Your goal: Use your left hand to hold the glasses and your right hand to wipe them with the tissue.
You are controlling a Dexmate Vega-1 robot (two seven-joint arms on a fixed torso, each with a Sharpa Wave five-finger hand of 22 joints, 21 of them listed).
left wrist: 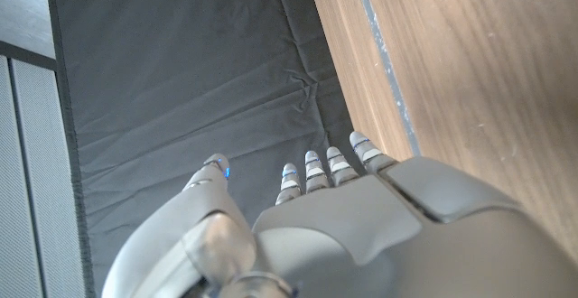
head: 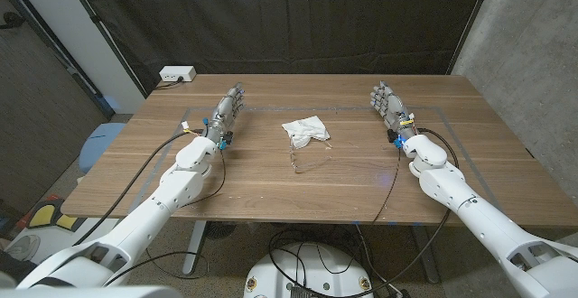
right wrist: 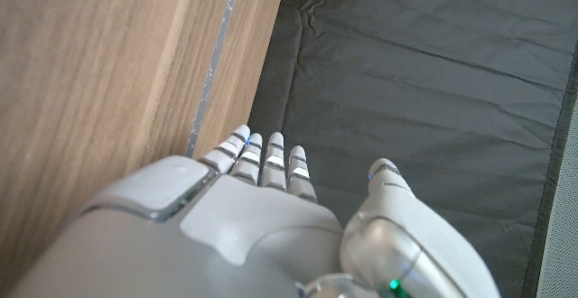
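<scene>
Clear-framed glasses (head: 306, 154) lie on the wooden table (head: 271, 190) at its middle. A crumpled white tissue (head: 305, 131) sits just behind them, touching or nearly touching the frame. My left hand (head: 228, 110) stands at the table's left, fingers straight and holding nothing, well to the left of the glasses. At the table's right my right hand (head: 388, 105) stands the same way, fingers stretched out and empty, apart from the tissue. The left wrist view looks along my left hand (left wrist: 361, 217) with its fingers extended. My right hand (right wrist: 253, 208) looks the same in the right wrist view.
A black curtain (head: 271, 18) hangs behind the table. A white power strip (head: 177, 75) sits at the far left corner. Cables run along both forearms. A tape line (right wrist: 212, 63) marks the tabletop near its far edge.
</scene>
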